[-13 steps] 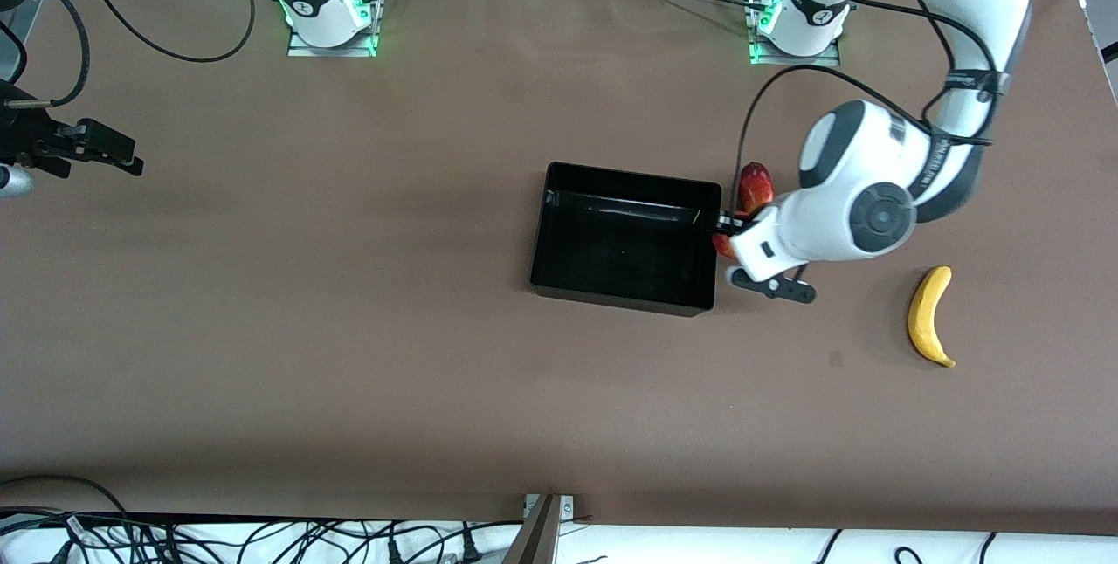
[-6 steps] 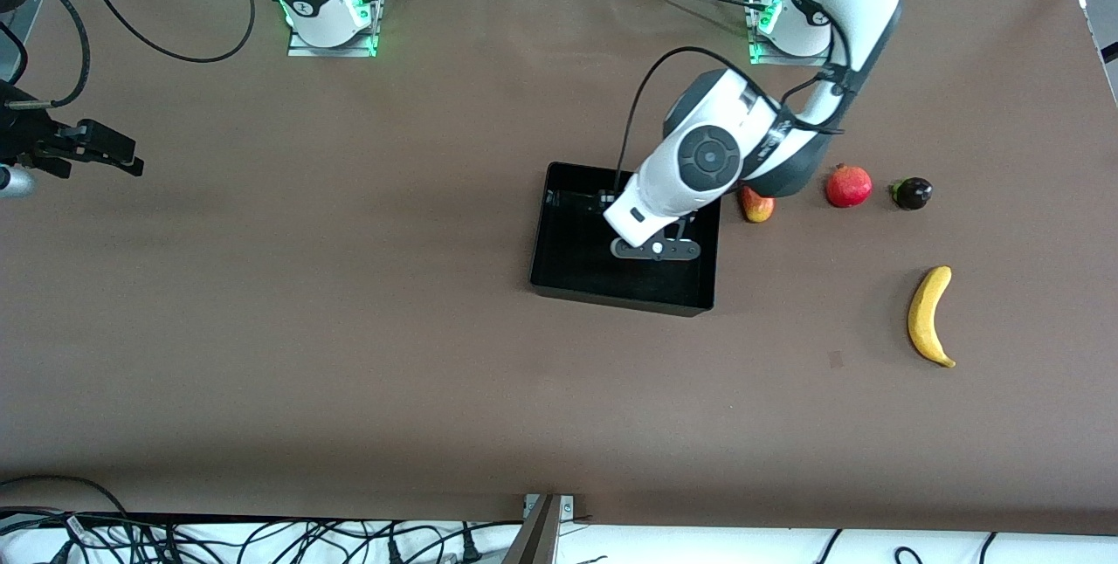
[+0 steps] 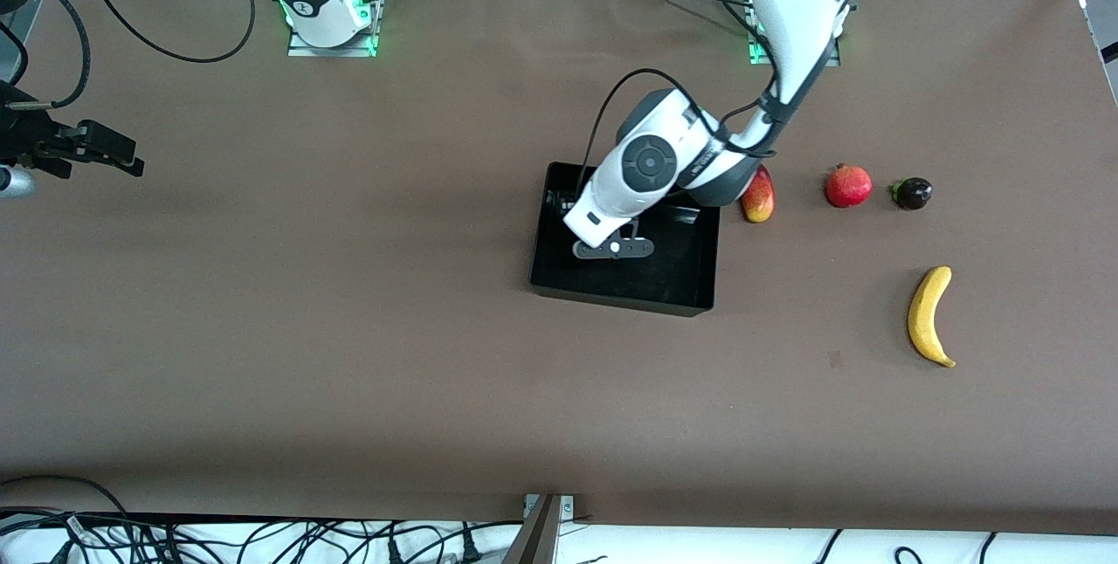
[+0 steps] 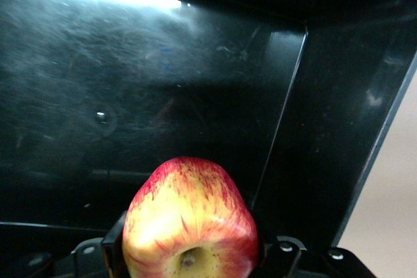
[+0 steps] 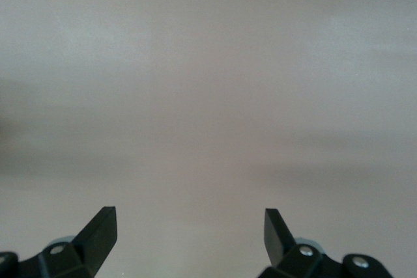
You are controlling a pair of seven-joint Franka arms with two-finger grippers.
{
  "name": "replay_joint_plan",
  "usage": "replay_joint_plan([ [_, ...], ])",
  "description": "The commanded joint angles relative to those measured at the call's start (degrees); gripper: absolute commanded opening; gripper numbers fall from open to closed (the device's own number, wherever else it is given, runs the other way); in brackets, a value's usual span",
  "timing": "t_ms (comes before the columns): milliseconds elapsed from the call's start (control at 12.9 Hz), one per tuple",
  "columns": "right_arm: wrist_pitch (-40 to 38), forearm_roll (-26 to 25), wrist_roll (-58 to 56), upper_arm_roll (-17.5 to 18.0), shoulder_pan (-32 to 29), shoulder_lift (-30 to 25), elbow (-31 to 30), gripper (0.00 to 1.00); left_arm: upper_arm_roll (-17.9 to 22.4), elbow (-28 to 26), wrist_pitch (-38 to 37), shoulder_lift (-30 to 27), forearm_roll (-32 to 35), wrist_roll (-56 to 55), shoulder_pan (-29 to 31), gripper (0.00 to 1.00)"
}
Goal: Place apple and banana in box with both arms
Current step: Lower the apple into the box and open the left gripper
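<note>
Left wrist view shows the apple (image 4: 190, 222) clamped between the left gripper's (image 4: 189, 258) fingers, held over the floor of the black box (image 4: 326, 128). The apple looks firm, smooth and light; the hold across its widest part looks sound, though waxy skin may slip. The banana (image 3: 928, 315) lies on the table well away from that gripper, toward the left arm's end; soft and easily bruised, it is best taken mid-length. The right gripper (image 5: 189, 236) waits with fingers spread wide over bare table. The brown table (image 3: 349, 328) is flat and matte; cables trail along its edges.

Brown table (image 3: 349, 328) with black box (image 3: 681, 302), mango (image 3: 758, 197), pomegranate (image 3: 849, 186), dark fruit (image 3: 914, 193), banana (image 3: 929, 316).
</note>
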Motion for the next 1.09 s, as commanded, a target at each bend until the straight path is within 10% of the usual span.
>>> replay_joint_plan([
  [0, -0.9, 0.8, 0.6, 0.6, -1.0, 0.4, 1.2, 1.0, 0.9, 1.1, 1.8, 2.0, 1.8, -2.2, -1.7, 0.0],
  [388, -0.9, 0.8, 0.6, 0.6, -1.0, 0.5, 1.2, 1.0, 1.4, 1.2, 1.8, 3.5, 1.7, -3.2, -2.4, 0.0],
  [465, -0.9, 0.9, 0.6, 0.6, -1.0, 0.4, 1.2, 1.0, 1.5, 1.2, 1.8, 3.7, 1.6, -3.2, -2.1, 0.23],
  [543, -0.9, 0.9, 0.6, 0.6, -1.0, 0.5, 1.2, 1.0, 1.6, 1.2, 1.8, 3.7, 1.4, -3.4, -2.0, 0.7],
  [1008, -1.0, 1.2, 0.6, 0.6, -1.0, 0.4, 1.1, 1.0, 1.6, 1.1, 0.3, 1.0, 1.9, -5.7, -1.0, 1.0],
])
